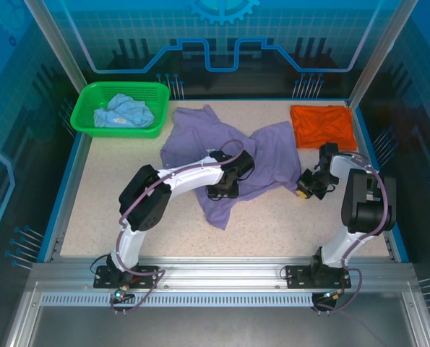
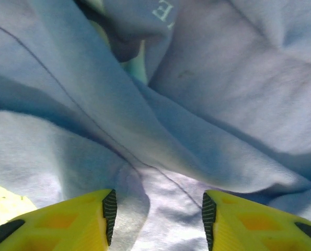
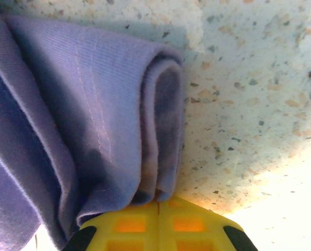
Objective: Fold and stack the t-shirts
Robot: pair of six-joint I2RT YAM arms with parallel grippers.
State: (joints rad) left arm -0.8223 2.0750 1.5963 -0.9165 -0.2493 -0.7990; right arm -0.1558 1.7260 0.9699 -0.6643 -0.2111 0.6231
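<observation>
T-shirts lie in three places. The lavender t-shirt point(image 1: 233, 163) is spread crumpled over the middle of the table point(image 1: 121, 188), bunched into ridges, with a narrow tail of cloth pointing toward the near edge. In the left wrist view its white lettering point(image 2: 163, 10) shows at the top, half tucked into a fold.

The left claw point(image 1: 220, 191) is down on the middle of this shirt. Its yellow fingers point(image 2: 77, 222) stand partly apart, with a raised crease of lavender cloth running into the gap between them. The pads are not pressed on the cloth.

The right claw point(image 1: 304, 189) is at the shirt's right edge, low over the table. In the right wrist view the two fingers are closed tight together. They pinch a folded, stitched hem of the lavender t-shirt at their tips, and speckled table shows just beside the fold.

The orange t-shirt point(image 1: 323, 126) lies folded flat at the far right corner of the table, apart from the lavender one. The light blue t-shirt point(image 1: 124, 113) is crumpled inside the green basket point(image 1: 121, 133) at the far left corner.
</observation>
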